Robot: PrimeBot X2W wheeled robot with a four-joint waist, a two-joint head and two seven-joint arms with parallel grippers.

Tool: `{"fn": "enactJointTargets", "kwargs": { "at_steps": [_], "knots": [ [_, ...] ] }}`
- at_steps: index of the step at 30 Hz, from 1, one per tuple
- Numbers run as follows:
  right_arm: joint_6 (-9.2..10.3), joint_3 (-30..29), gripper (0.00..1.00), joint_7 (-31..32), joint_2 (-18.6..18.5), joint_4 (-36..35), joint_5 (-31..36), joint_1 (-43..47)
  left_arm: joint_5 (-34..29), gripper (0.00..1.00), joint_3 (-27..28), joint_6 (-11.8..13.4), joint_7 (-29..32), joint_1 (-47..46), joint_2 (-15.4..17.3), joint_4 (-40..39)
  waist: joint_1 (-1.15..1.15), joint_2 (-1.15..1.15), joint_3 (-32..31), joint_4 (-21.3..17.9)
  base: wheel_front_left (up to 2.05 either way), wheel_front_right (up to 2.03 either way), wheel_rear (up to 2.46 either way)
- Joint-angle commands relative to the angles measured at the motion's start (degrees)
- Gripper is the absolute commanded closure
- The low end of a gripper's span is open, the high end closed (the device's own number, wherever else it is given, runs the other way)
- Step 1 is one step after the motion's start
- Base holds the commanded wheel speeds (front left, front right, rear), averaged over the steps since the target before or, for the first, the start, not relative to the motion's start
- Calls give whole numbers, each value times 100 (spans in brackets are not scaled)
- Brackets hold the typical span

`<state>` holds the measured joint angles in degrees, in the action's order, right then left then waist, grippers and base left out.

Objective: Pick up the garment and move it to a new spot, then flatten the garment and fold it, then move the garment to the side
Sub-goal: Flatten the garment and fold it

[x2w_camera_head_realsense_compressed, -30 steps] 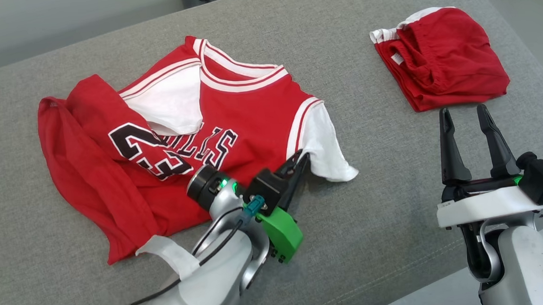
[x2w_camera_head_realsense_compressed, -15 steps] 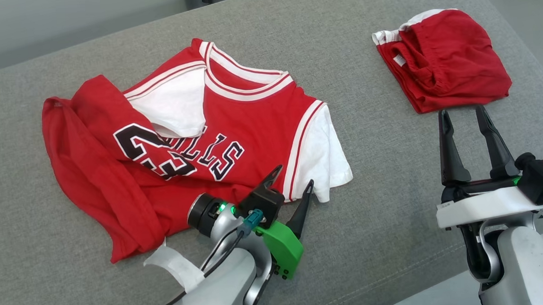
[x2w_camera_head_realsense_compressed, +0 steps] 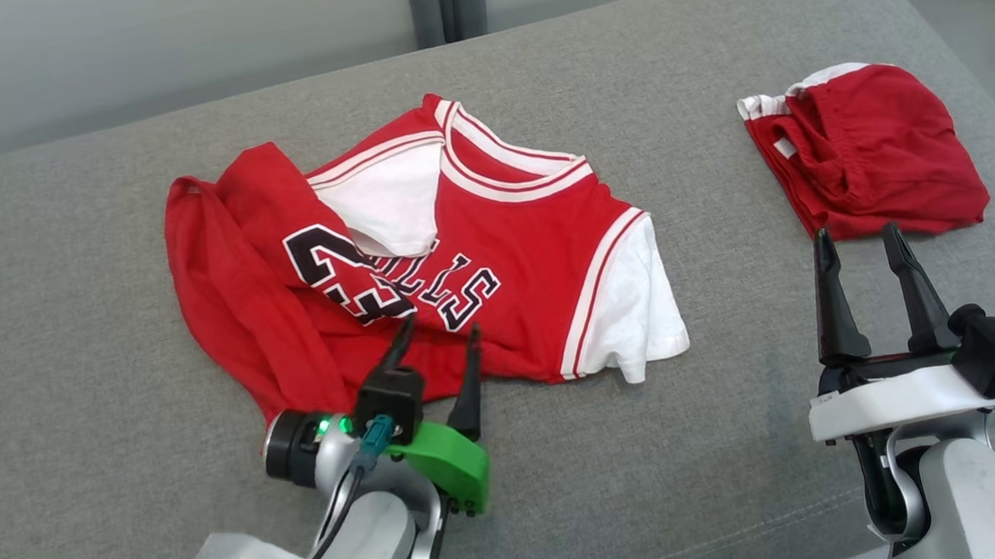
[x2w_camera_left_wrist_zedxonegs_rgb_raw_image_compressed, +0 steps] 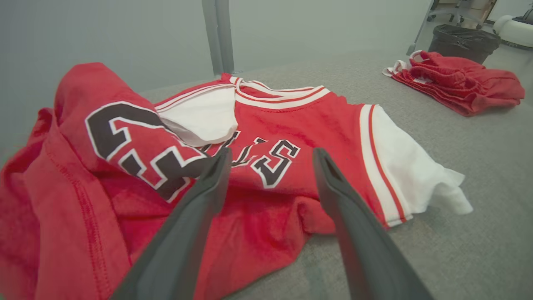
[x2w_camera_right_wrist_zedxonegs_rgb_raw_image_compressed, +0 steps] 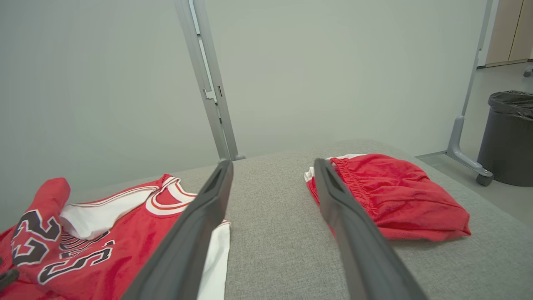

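Left jaws just let go and now gape wide, empty, the jersey (x2w_camera_head_realsense_compressed: 530, 252) lying rumpled right under their tips. Right jaws wide too, holding nothing. Flattening's next, I reckon.

A: What is seen underneath?
B: A grey fabric-covered cushion (x2w_camera_head_realsense_compressed: 727, 438).
A: And what is laid on it?
B: A red jersey (x2w_camera_head_realsense_compressed: 530, 252) is spread left of centre, partly bunched; folded red shorts (x2w_camera_head_realsense_compressed: 874, 157) are set far right, well apart.
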<state>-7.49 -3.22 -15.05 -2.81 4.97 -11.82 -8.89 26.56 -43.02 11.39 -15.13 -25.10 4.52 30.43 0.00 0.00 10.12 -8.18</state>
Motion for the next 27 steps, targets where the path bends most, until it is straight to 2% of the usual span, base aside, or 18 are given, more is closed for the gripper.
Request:
{"fn": "enactJointTargets", "kwargs": {
  "at_steps": [1,10,19,27],
  "knots": [
    [0,-15,0,-18,-18,7,66,78,-156,0,196,109,1,209,73,-91,0,0,-165,184,0,0,0],
    [0,-11,0,-17,-18,-7,135,199,-557,0,988,384,1,986,122,-118,0,0,-266,452,0,0,0],
    [0,58,0,-18,-18,12,160,189,-864,0,1182,224,1,998,25,326,0,0,-258,540,0,0,0],
    [0,60,0,-18,-19,6,178,138,-1085,0,1257,241,1,847,-74,710,0,0,-192,472,0,0,0]
  ]
}}
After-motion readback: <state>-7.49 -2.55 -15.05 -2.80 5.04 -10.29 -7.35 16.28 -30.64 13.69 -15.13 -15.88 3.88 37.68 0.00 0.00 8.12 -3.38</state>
